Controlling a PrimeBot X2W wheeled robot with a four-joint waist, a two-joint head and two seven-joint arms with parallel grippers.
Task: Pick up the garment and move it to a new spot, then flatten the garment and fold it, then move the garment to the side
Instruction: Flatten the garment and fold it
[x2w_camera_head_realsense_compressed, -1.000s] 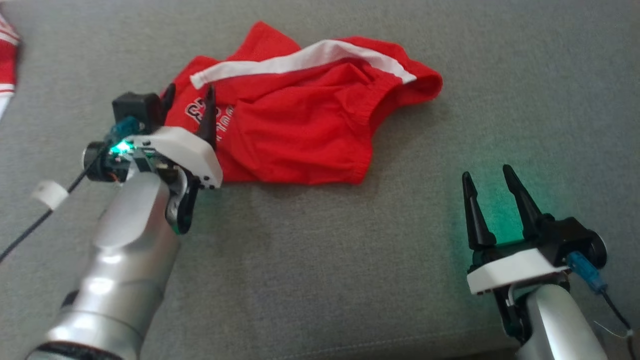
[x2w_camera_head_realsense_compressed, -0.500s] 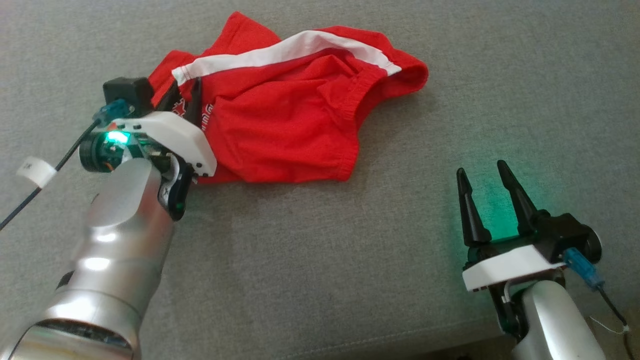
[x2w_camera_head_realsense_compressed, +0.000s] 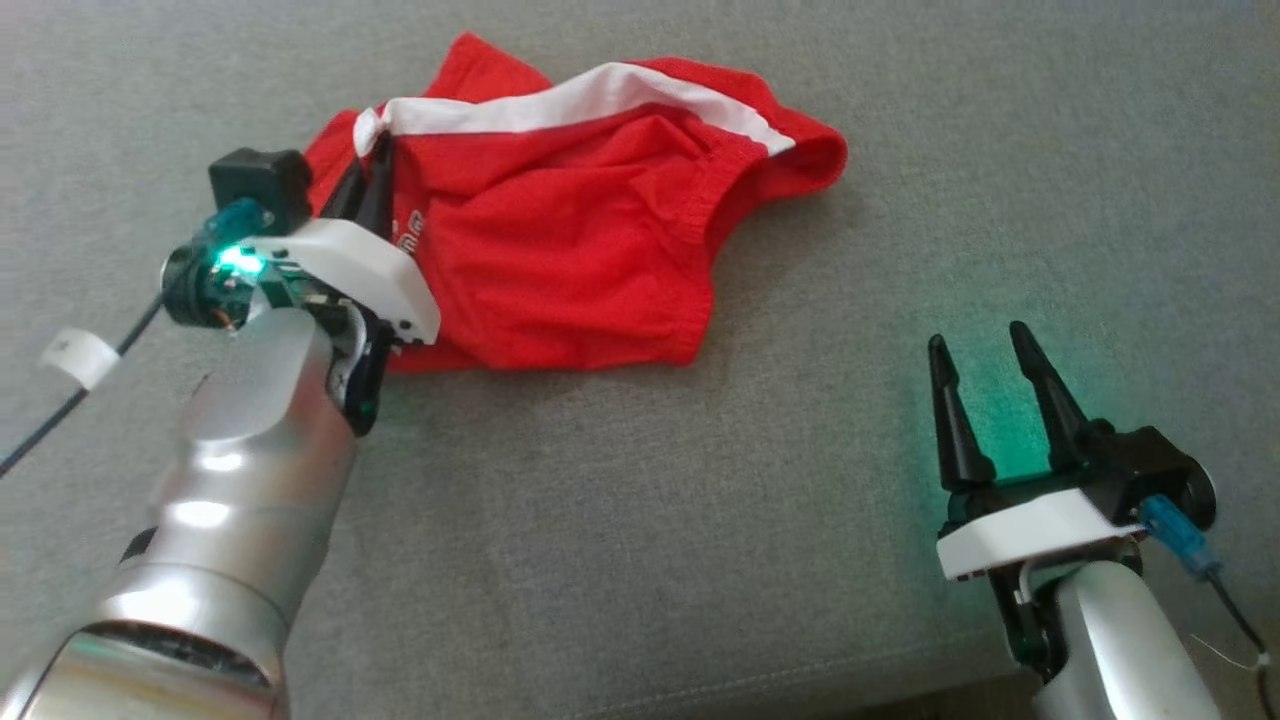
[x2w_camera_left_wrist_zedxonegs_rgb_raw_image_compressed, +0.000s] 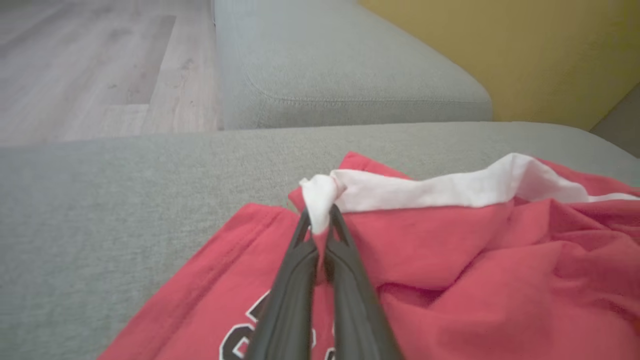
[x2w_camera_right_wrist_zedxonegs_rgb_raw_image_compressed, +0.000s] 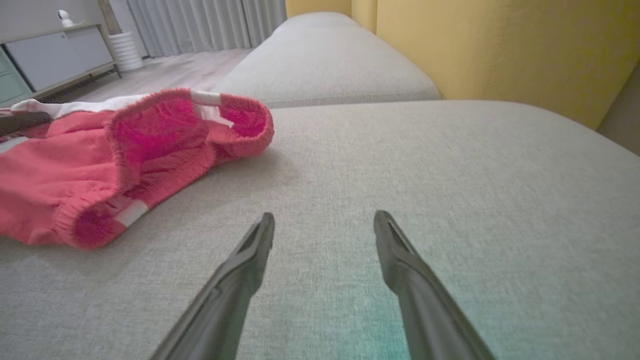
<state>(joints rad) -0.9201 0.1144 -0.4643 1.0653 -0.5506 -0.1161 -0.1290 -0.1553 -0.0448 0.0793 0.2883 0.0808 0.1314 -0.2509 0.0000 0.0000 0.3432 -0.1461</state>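
Clamps left gripper (x2w_camera_left_wrist_zedxonegs_rgb_raw_image_compressed: 317, 225) tight on white-striped corner of red garment (x2w_camera_head_realsense_compressed: 580, 270), crumpled at 11 o'clock on grey cushion (x2w_camera_head_realsense_compressed: 650, 520), probably for lifting. Parks right gripper (x2w_camera_head_realsense_compressed: 978, 335) spread wide, empty, at 4 o'clock.

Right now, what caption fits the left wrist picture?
Left jaws pinch the red garment by its white stripe on a grey couch.

The crumpled red cloth garment (x2w_camera_head_realsense_compressed: 580, 250) lies on the grey fabric cushion (x2w_camera_head_realsense_compressed: 650, 520), ahead-left of the right gripper (x2w_camera_head_realsense_compressed: 978, 334); beyond, probably a second cushion (x2w_camera_right_wrist_zedxonegs_rgb_raw_image_compressed: 325, 65).
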